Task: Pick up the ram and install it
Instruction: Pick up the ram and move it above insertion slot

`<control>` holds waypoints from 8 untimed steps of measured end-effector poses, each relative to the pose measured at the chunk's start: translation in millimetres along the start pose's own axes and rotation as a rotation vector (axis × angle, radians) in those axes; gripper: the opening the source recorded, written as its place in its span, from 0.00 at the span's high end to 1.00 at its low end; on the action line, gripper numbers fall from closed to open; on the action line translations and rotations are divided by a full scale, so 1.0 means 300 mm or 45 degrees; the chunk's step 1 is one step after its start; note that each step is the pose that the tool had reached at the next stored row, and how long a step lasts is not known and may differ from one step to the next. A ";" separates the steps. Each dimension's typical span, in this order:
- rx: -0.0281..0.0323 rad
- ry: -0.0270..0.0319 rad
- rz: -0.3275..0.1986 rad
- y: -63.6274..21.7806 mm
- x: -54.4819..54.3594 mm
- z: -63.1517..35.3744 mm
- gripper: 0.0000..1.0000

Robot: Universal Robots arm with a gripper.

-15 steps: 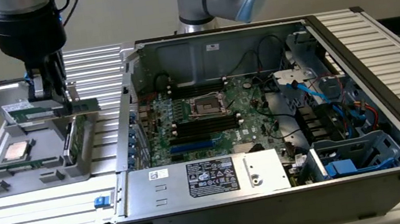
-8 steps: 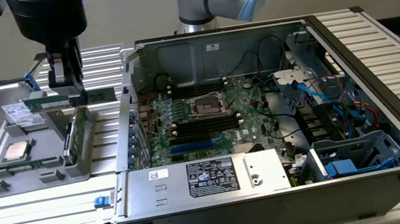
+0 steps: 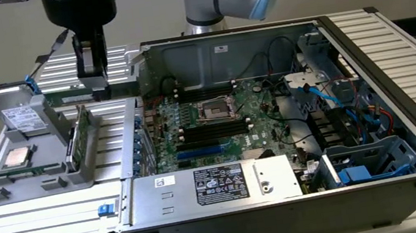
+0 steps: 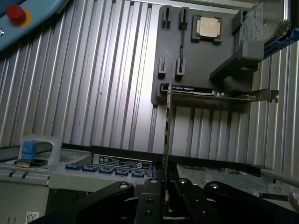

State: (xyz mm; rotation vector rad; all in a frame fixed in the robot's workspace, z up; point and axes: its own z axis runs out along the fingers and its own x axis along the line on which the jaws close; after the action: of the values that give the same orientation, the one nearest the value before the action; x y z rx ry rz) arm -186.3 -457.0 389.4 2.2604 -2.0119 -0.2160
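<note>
My gripper [image 3: 95, 91] hangs over the gap between the grey parts holder [image 3: 5, 195] and the open computer case [image 3: 287, 203], shut on the ram [image 3: 69, 98]. The ram is a slim green stick held level, its length running across the exterior view behind the fingers. From the wrist it shows edge-on as a thin blade [image 4: 167, 130] rising out of the gripper [image 4: 164, 179], above the case edge. The motherboard [image 3: 260, 105] lies inside the case, its black memory slots [image 3: 215, 132] above and below the processor socket [image 3: 215, 109].
The holder [image 4: 170, 56] carries a green expansion card with a silver bracket [image 3: 80, 142] [image 4: 219, 94], a square silver processor [image 3: 16, 157] [image 4: 208, 26] and a hard drive [image 3: 17, 113] [image 4: 266, 18]. The power supply [image 3: 218, 184] sits at the case front. Cables and a drive cage [image 3: 363, 161] crowd the exterior view's right.
</note>
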 end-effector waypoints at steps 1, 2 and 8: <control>-0.0009 -0.0003 0.000 -0.014 0.002 -0.007 0.86; -0.0018 -0.0007 0.000 -0.029 0.003 -0.013 0.86; -0.0042 -0.0040 0.000 -0.113 0.013 -0.053 0.86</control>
State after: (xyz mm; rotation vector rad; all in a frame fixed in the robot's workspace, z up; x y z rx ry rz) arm -149.8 -457.0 398.9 2.2600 -2.0112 -0.2229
